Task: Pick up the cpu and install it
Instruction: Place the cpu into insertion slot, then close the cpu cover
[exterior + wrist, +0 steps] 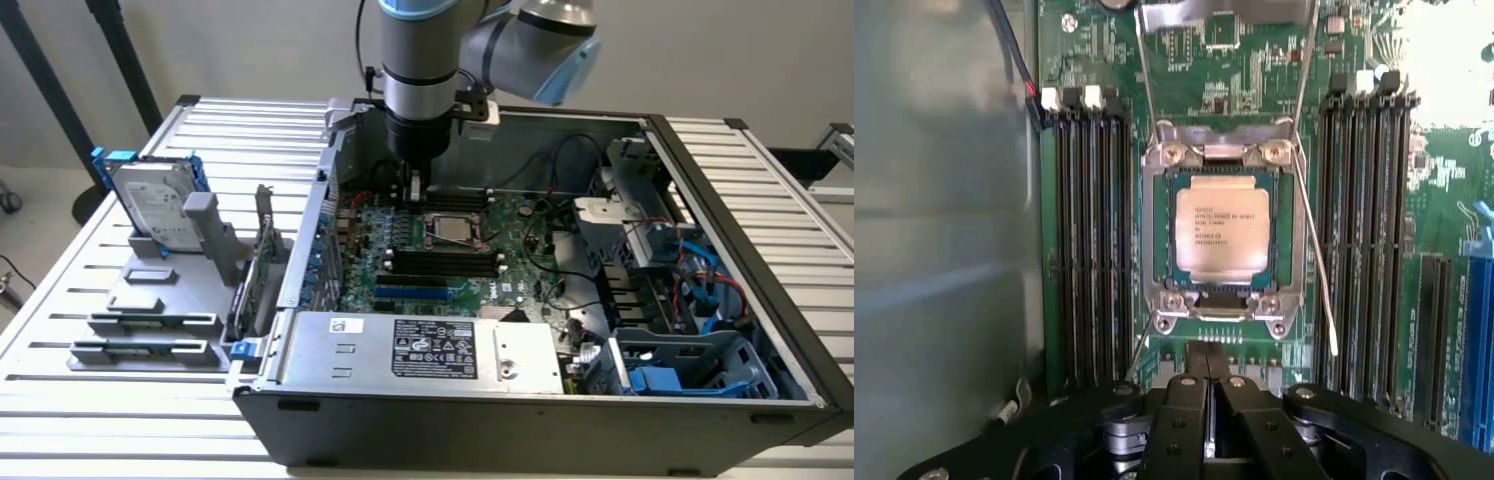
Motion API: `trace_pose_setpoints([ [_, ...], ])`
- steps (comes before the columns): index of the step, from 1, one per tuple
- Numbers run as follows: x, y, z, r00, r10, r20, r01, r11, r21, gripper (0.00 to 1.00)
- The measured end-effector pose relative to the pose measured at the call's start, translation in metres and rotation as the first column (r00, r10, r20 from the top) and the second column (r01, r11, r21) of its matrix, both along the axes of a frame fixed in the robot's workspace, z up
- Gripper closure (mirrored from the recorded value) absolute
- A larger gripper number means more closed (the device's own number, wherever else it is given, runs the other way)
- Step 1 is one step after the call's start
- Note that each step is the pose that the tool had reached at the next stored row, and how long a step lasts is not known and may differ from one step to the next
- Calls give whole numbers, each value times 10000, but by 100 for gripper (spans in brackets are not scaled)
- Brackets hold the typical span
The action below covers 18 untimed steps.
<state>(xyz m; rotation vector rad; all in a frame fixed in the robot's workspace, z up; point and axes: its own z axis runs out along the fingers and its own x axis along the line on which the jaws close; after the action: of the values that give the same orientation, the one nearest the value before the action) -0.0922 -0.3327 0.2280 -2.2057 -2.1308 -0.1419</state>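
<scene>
The cpu (1222, 228) lies flat in the motherboard socket (1159, 250) (its clamp frame stands open, likely to admit it); the gripper (1207, 352) hovers just beside, fingers pressed together, empty.

We are seeing a silvery cpu (1222, 232) carrying dark print lines, amid a green board (1184, 40) with black slots (1086, 250). The gripper (1207, 360) is showing black. At nine o'clock in the exterior view, a silver drive (150, 205) is wearing blue brackets (114, 160) on a white, striped table (54, 310).
</scene>
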Motion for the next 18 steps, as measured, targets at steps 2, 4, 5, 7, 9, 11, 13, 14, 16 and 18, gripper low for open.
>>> trace_pose_setpoints([
  [2, 0, 0, 0, 10000, 0, -1, 0, 10000, 0, 89],
  [4, -1, 0, 0, 10000, -1, 0, 1, 10000, 0, 89],
  [5, -1, 0, 0, 10000, -1, 0, 1, 10000, 1, 89],
  [7, -1, 0, 0, 10000, -1, 0, 1, 10000, 1, 89],
  [9, -1, 0, 0, 10000, -1, 0, 1, 10000, 0, 89],
  [11, -1, 0, 0, 10000, -1, 0, 1, 10000, 1, 89],
  [13, -1, -2, 0, 10000, -1, 0, 1, 10000, 1, 89],
  [14, 0, -7, 0, 10000, 0, 0, 0, 10000, 2, 89],
  [16, 3, -14, 2, 10000, -1, -1, 1, 10000, 0, 89],
  [18, 10, -53, 25, 10000, -1, 0, 1, 10000, 6, 89],
])
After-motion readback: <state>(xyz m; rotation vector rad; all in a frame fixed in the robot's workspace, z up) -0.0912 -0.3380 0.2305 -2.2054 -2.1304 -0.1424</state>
